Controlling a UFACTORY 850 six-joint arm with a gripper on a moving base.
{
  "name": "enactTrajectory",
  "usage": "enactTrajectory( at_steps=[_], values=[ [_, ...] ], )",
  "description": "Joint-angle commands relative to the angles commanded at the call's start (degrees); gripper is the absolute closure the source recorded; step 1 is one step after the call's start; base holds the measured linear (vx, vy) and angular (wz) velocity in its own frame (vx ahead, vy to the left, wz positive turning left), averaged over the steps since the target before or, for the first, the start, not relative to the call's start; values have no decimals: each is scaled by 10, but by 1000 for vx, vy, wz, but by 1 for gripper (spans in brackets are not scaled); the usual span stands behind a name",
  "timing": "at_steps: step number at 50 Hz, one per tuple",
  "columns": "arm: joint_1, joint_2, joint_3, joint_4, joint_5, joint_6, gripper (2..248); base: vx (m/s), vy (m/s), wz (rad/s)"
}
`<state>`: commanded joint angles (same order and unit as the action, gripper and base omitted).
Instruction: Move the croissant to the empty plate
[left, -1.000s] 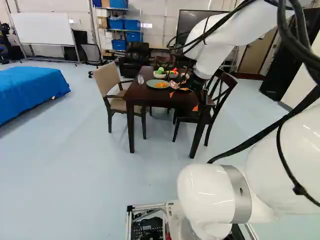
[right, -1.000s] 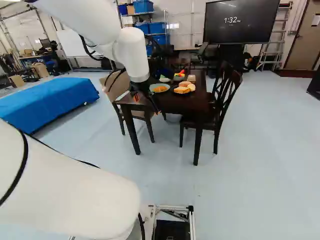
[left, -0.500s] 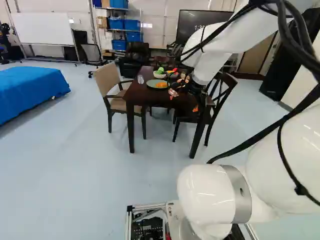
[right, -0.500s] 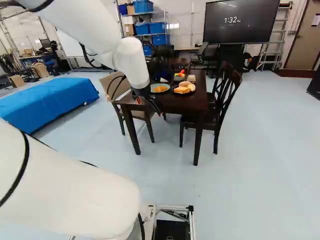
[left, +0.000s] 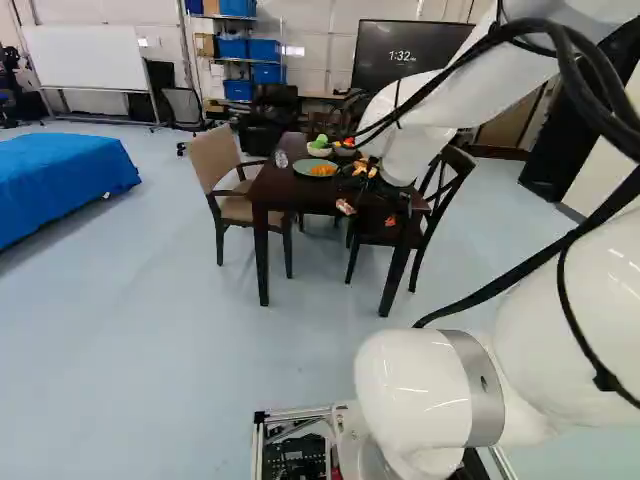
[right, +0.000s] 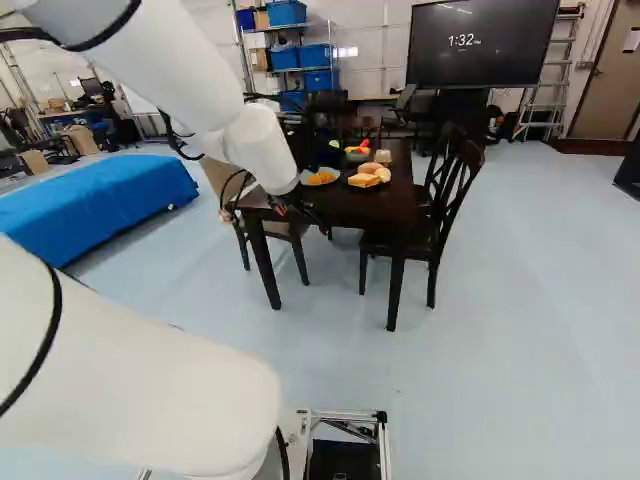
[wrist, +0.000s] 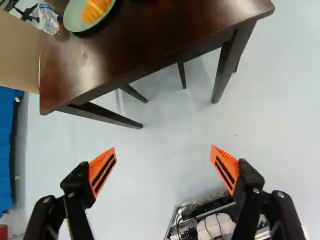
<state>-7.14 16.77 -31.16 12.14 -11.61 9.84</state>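
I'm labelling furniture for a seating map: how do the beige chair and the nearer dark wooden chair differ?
The beige chair has a solid, light back; the dark chair has an open back of dark wood. The beige chair's seat is light, the dark chair's dark. They stand on opposite sides of the table. Both have dark legs.

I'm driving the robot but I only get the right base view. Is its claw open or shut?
Observer: Open. The wrist view shows the two fingers of the claw spread wide.
Operator: What do you see in the gap between them?
Observer: Just pale floor there; the table is farther ahead.
Operator: Is something hiding from me near the green plate?
Observer: Yes, a clear bottle near the green plate.
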Motion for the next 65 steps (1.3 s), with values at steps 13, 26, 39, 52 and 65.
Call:
enactTrajectory(
  at_steps=[13,26,39,52,65],
  values=[
    [9,-1,34,-16,81,-13,3,0,0,0],
    [20,-2,73,-34,172,-27,3,0,0,0],
    [31,-3,112,-52,264,-42,3,0,0,0],
    [40,-4,148,-68,347,-55,3,0,0,0],
    [48,-5,178,-82,418,-67,3,0,0,0]
  ],
)
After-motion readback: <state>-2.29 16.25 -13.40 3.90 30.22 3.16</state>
